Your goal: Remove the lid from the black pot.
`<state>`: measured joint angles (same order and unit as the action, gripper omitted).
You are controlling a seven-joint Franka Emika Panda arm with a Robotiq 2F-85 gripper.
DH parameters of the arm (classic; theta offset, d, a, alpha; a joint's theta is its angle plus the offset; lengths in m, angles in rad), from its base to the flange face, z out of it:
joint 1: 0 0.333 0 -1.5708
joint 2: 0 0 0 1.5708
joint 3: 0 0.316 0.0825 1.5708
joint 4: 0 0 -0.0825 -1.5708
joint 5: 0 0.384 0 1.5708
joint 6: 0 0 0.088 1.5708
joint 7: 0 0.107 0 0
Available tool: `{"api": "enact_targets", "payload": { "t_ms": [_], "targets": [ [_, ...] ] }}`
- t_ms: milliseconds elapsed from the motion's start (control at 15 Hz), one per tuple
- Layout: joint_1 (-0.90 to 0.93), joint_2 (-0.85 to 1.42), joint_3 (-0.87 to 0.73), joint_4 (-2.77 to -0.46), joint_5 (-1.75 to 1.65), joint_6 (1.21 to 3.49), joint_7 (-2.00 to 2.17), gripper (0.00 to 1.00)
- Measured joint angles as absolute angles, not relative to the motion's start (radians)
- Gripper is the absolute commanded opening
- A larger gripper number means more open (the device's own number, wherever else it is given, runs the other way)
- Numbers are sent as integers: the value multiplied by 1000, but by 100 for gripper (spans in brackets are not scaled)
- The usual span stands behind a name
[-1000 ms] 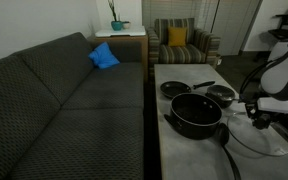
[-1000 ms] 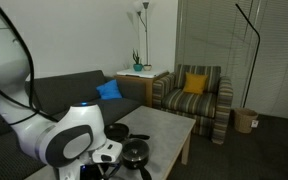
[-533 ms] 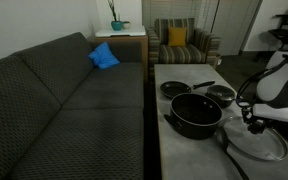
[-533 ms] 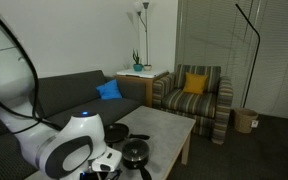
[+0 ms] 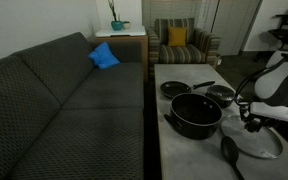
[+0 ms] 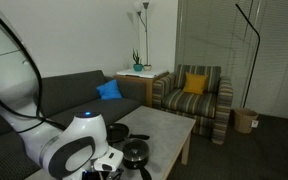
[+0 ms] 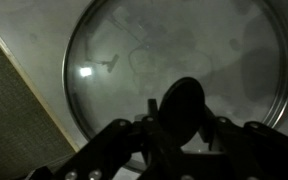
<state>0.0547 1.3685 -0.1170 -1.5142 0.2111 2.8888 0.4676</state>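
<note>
The black pot [image 5: 195,113] stands uncovered on the low table, the biggest pan there. The glass lid [image 5: 262,145] with its metal rim is to the right of the pot, low at the table top. My gripper [image 5: 251,124] is right above it. In the wrist view the lid [image 7: 164,50] fills the picture and its dark knob [image 7: 187,108] sits between my fingers; my gripper [image 7: 184,118] looks shut on the knob. I cannot tell whether the lid rests on the table.
Two smaller dark pans [image 5: 175,89] [image 5: 221,95] stand behind the pot. A long black ladle [image 5: 229,152] lies near the lid, toward the table's front. A dark couch [image 5: 74,100] runs along the table's left edge [image 5: 156,140]. A striped armchair [image 5: 180,42] stands beyond.
The gripper has carried the lid a little down and toward the pot; the lid now lies flatter and lower than a second ago.
</note>
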Motion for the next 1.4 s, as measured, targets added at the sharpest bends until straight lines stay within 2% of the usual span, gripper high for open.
{"api": "enact_targets", "payload": {
  "t_ms": [133, 200, 267, 600, 1000, 1400],
  "targets": [
    [52, 1369, -117, -1514, 218, 2891, 468, 14],
    [50, 1369, -116, -1514, 223, 2893, 468, 64],
    [48, 1369, -116, -1514, 227, 2894, 468, 65],
    [37, 1371, -108, -1514, 237, 2902, 468, 99],
    [51, 1319, -121, -1556, 237, 2951, 450, 100],
    [164, 1110, -207, -1742, 227, 2952, 439, 100]
  ]
}}
